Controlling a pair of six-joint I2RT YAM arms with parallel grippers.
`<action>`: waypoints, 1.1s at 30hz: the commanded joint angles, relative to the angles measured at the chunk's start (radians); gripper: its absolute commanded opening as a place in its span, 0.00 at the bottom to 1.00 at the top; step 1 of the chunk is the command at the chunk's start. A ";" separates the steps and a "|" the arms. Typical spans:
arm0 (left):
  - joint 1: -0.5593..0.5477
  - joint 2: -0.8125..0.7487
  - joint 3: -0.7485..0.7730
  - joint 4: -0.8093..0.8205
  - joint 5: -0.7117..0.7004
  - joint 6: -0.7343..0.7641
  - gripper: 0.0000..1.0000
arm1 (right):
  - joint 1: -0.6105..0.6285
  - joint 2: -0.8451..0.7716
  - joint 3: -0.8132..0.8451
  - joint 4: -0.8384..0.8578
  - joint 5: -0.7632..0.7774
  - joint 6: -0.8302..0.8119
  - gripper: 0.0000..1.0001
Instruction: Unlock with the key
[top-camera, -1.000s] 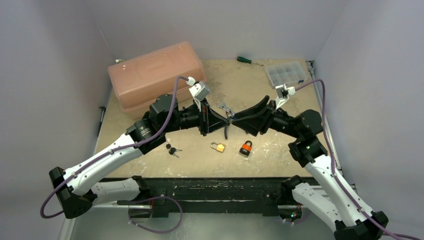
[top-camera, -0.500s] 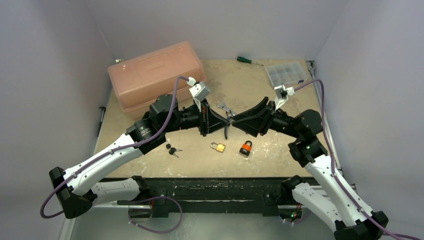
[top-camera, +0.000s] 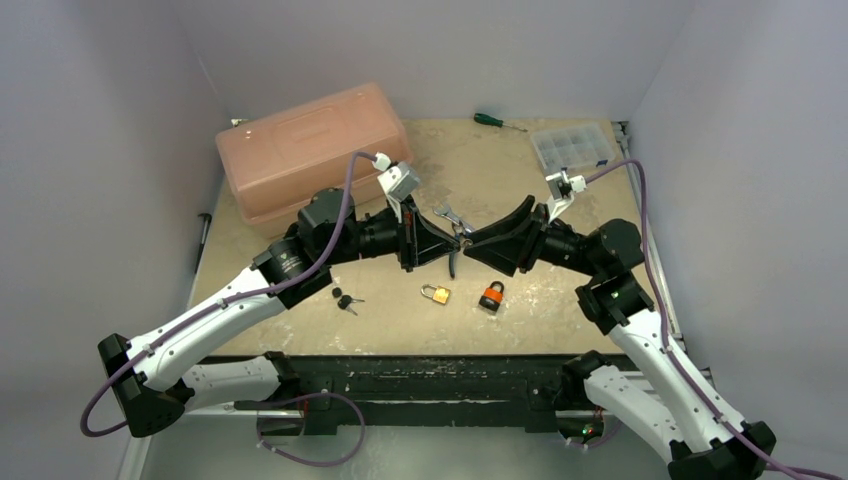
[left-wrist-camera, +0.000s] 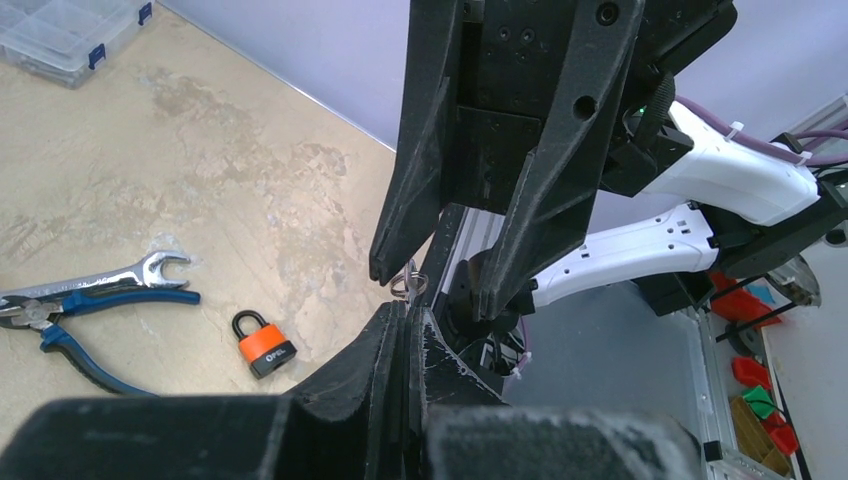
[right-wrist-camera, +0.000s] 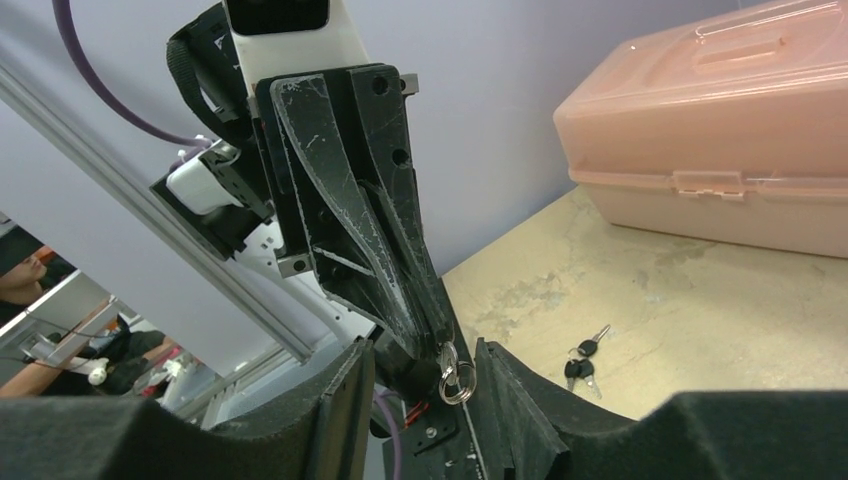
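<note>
**Top view.** The left claw (top-camera: 456, 244) and right claw (top-camera: 468, 238) meet tip to tip above mid-table. What passes between them is too small to read here. On the table at 6 o'clock from that meeting lie a brass lock (top-camera: 436, 294) and an orange lock (top-camera: 491, 296), apart from each other and untouched (which one the key fits I cannot tell). Spare keys (top-camera: 347, 301) sit at 8 o'clock, a pink box (top-camera: 310, 150) at 10, a screwdriver (top-camera: 488, 120) at 1 and an organizer (top-camera: 572, 148) at 2.

**Left wrist.** The left claw's own fingers are pressed together on a key ring (left-wrist-camera: 405, 282), which stands out beyond the tips. The key's blade is hidden. The right claw faces it with fingers apart, one on each side of the ring and not yet touching. This looks like a handover. To do it well, the right claw should close squarely on the ring or the key's head and get a firm grip before the left lets go. It should also leave the blade free for the keyhole. Below at 8 o'clock lie the pliers (left-wrist-camera: 120, 297) and a wrench (left-wrist-camera: 120, 275). A dropped key would land among them.

**Right wrist.** The ring hangs from the left claw's closed tips, between the right claw's spread fingers. Nothing blocks the closing. Both locks lie loose, so one will likely need holding steady.
</note>
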 joint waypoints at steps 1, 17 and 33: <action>0.002 -0.016 0.019 0.049 0.013 -0.011 0.00 | 0.003 -0.004 -0.002 0.026 -0.029 -0.008 0.44; 0.002 -0.009 0.019 0.043 0.011 0.000 0.00 | 0.003 -0.004 -0.005 0.027 -0.044 -0.011 0.10; 0.003 0.004 0.096 -0.062 -0.018 0.065 0.00 | 0.003 -0.042 0.017 -0.147 -0.186 -0.148 0.00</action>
